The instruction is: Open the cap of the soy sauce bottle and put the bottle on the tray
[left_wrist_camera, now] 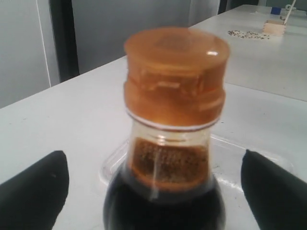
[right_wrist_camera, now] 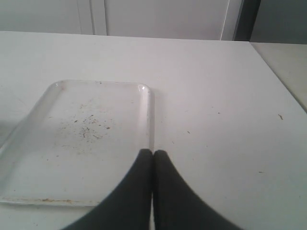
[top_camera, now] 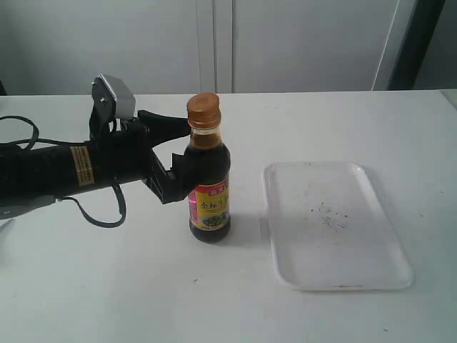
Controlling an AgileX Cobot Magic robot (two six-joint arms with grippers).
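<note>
Mid-counter, bottle upright, cap on, left end effector spread wide either side of its shoulder, gaps showing. Tray lies near it toward the counter's right edge, bare counter all round. Right end effector pinched together short of the tray's rim.

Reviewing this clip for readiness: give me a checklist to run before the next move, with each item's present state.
1. The soy sauce bottle stands upright: ok.
2. The cap sits on the neck: ok.
3. The left hand is open, straddling the bottle: ok.
4. Left fingers gripping the glass: not ok, gaps show either side.
5. The tray is free for the bottle: ok.
6. The right hand at the cap: not ok; shut, short of the tray's edge.
</note>
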